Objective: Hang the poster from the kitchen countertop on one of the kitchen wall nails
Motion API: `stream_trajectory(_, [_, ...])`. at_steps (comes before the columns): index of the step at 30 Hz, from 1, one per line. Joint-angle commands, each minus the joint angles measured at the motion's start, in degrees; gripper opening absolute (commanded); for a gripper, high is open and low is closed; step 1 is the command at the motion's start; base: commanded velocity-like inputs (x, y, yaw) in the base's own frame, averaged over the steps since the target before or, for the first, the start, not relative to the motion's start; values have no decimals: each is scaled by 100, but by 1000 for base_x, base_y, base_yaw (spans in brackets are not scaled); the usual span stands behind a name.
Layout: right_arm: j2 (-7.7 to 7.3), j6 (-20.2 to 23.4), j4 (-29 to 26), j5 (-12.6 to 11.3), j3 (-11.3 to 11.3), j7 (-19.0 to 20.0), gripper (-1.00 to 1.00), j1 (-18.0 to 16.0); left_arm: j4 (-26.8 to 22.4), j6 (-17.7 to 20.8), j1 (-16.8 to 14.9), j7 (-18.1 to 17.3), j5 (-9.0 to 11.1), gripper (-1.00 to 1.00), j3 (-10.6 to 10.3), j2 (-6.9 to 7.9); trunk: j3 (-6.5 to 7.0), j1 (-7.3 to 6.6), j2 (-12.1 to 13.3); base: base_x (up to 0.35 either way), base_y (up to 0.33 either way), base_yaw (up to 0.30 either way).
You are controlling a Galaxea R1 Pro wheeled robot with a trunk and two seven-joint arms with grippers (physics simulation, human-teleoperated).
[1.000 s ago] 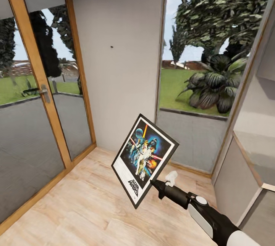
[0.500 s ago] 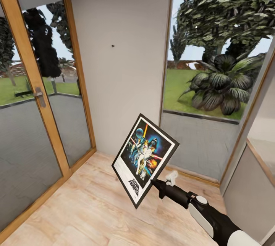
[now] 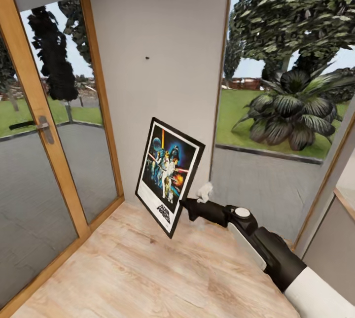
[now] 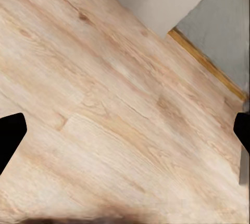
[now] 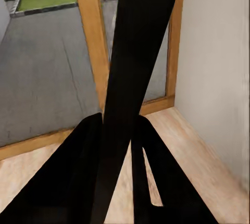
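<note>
The poster (image 3: 167,175), black-framed with a white border and a "STAR WARS" logo, hangs tilted in front of the grey wall, well below a small dark wall nail (image 3: 147,57). My right gripper (image 3: 185,205) is shut on its lower right edge. In the right wrist view the poster (image 5: 136,62) shows edge-on as a dark band between the black fingers (image 5: 78,182). My left gripper (image 4: 125,135) stands open over bare wooden floor, its fingertips (image 4: 10,136) at the picture's sides. The kitchen countertop is out of view.
A wood-framed glass door (image 3: 59,125) with a metal handle (image 3: 44,128) stands to the left of the wall strip. A tall window (image 3: 281,86) onto a garden is to the right. A grey panel (image 3: 340,239) juts in at the far right. Light wooden floor (image 3: 148,273) lies below.
My right arm has lifted the poster up and to the left, closer to the wall, and it now hangs more upright. The view has shifted slightly as well.
</note>
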Motion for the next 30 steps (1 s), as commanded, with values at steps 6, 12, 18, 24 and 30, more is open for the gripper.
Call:
stream_trajectory(6, [114,1153,-245,16,-3,-155,-100,-1066,-195,-10,3,-18,-841,100,-444,10,-3,3,-3,20,7,0])
stream_trajectory(12, [479,2043,-103,3,-5,-19,-100,-2207,-236,-36,3,-40,-1043,100,-509,21,-3,3,-3,2,1,0])
stream_trajectory(18, [475,2154,208,12,-274,1065,-100,-2613,-242,-45,3,-43,-1056,100,-513,23,-3,3,-3,0,0,0])
stream_trajectory(24, [444,2106,362,31,-902,1807,-100,-2697,-243,-46,3,-43,-1058,100,-513,21,-3,3,-3,132,113,0])
stream_trajectory(30, [438,2068,530,34,-996,1885,-100,-2693,-243,-51,3,-43,-1058,100,-514,24,-3,3,-3,120,105,0])
